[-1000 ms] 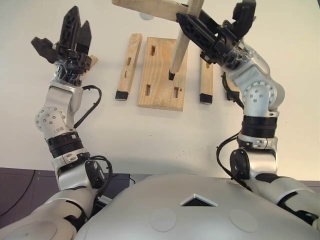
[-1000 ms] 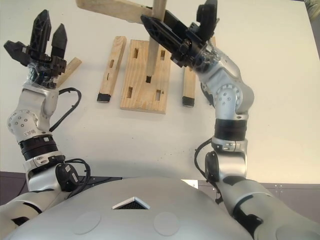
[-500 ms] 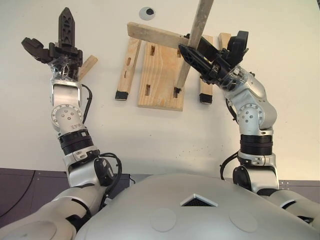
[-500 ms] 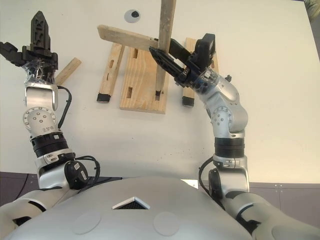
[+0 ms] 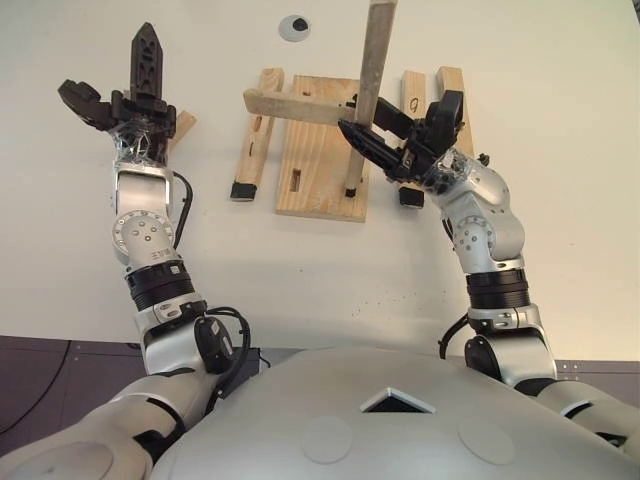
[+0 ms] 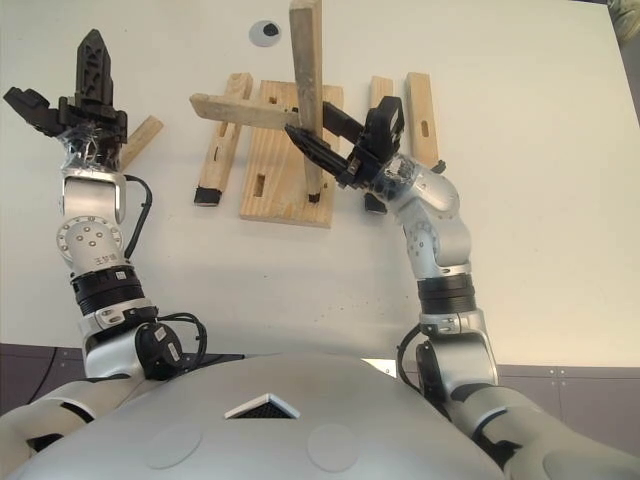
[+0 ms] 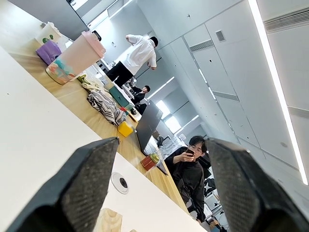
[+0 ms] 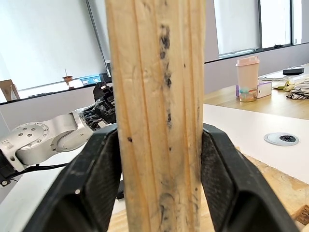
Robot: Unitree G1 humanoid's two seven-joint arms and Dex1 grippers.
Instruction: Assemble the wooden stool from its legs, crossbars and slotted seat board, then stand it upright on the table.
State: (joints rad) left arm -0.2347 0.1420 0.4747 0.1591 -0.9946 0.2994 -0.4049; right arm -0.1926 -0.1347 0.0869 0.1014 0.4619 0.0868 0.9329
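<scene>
The slotted seat board (image 5: pixel 318 196) lies flat mid-table. My right gripper (image 5: pixel 376 140) is shut on a wooden leg (image 5: pixel 373 70) that stands nearly upright, its black tip (image 5: pixel 352 189) resting on the board's near right part. A crossbar (image 5: pixel 292 105) sticks out leftward from this leg, above the board. In the right wrist view the leg (image 8: pixel 157 96) sits between the pads (image 8: pixel 96 183). My left gripper (image 5: pixel 112 82) is held up at the far left, open and holding nothing; its fingers (image 7: pixel 91 188) stand wide apart.
A loose leg (image 5: pixel 256 140) lies left of the board. Two more wooden pieces (image 5: pixel 413 92), (image 5: pixel 452 95) lie to its right. A short crossbar (image 5: pixel 183 124) lies under my left gripper. A round grommet (image 5: pixel 294 27) sits at the table's far side.
My right gripper has come down and swung the leg from tilted to nearly upright, its tip sliding to the board's near slot. My left arm stretched forward and its wrist turned.
</scene>
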